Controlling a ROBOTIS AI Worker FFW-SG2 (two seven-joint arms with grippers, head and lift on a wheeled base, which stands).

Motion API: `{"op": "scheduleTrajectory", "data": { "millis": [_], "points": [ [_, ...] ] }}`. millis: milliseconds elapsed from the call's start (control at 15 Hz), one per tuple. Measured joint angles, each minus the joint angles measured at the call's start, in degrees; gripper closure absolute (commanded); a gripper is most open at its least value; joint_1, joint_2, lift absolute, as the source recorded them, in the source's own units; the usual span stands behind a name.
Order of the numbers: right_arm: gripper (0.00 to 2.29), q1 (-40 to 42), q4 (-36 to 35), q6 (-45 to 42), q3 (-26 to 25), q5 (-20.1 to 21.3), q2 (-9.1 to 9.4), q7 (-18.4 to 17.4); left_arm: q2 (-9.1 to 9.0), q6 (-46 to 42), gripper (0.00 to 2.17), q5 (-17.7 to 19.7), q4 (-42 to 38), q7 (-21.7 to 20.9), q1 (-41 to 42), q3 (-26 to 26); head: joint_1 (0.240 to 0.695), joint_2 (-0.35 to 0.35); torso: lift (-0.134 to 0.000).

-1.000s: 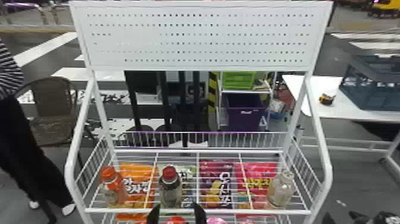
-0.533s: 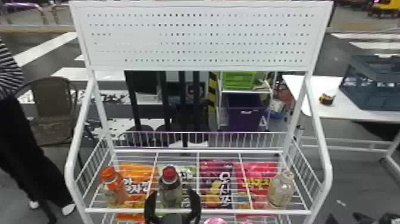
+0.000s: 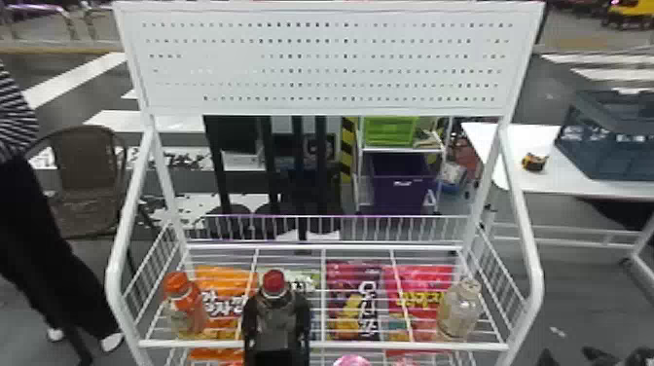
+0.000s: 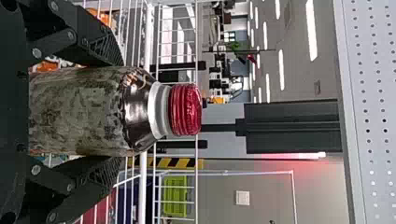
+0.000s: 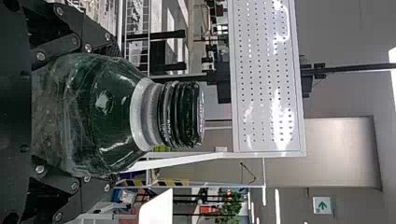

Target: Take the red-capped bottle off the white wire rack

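Across the white wire rack (image 3: 428, 346), an orange-capped bottle (image 3: 182, 304) stands to the left of the red-capped bottle (image 3: 274, 281), and a clear bottle (image 3: 460, 311) well apart to the right, near the side fence (image 3: 503, 287). Snack packs show through the wires: orange (image 3: 224, 277), purple (image 3: 353, 311) and pink-red (image 3: 423, 277). The nearest obstacle is the front rail, running low along this edge, with the wire back fence (image 3: 399, 228) beyond. The red-capped bottle is upright between the fingers of the left gripper (image 3: 276, 299) — clamped on the body, one finger against each side, the cap clear above them. The right gripper (image 5: 114, 109) is clamped on a green bottle (image 5: 107, 112) with a dark cap (image 5: 184, 114). The shelf is open wirework, with a perforated white panel (image 3: 331, 58) rising above its far side. Behind lie a grey floor and white stripes — a brown chair (image 3: 85, 160) to the left, a green bin (image 3: 389, 130) over a purple bin (image 3: 404, 185) past the rack, and a white table (image 3: 584, 187) to the right, bearing a dark crate (image 3: 618, 151).
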Motion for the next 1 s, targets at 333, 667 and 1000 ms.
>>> {"op": "scheduleTrajectory", "data": {
  "millis": [333,667,1000],
  "points": [
    [0.51,-1.1,0.4,1.4,0.0,0.1,0.0,0.0,1.82,5.5,1.91,0.1,-13.5,0.0,4.7,0.0,0.499,0.0,0.0],
    [0.51,-1.5,0.4,1.7,0.2,0.1,0.0,0.0,6.65,22.1,1.91,-0.5,-35.7,-0.6,11.9,1.2,0.499,0.0,0.0],
    [0.51,-1.5,0.4,1.7,0.4,0.0,0.0,0.1,8.89,30.9,1.91,-1.3,-52.1,-7.8,22.6,11.6,0.499,0.0,0.0]
  ]
}}
